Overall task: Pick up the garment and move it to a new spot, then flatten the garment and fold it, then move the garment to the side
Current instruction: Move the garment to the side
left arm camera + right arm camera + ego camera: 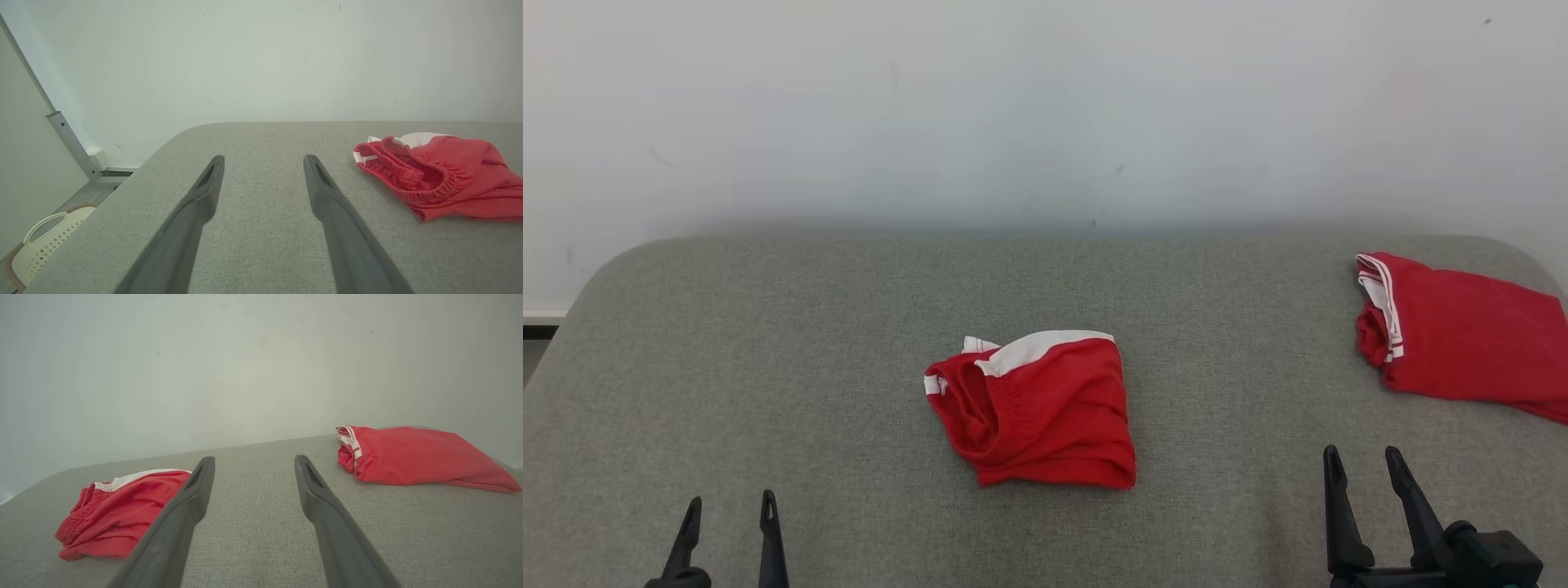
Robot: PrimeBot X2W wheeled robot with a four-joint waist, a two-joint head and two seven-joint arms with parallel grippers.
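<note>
Centrally, garment (1037, 412) lies far from table (768, 367) edges.

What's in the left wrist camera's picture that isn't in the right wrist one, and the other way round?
Left wrist view's own: a cream perforated basket below the table's edge, a metal post, and the left gripper, open. Right wrist view's own: a second red garment, folded, lying apart from the first, and the right gripper, open. Shared: the bunched red garment with white trim, the grey padded table, the pale wall.
</note>
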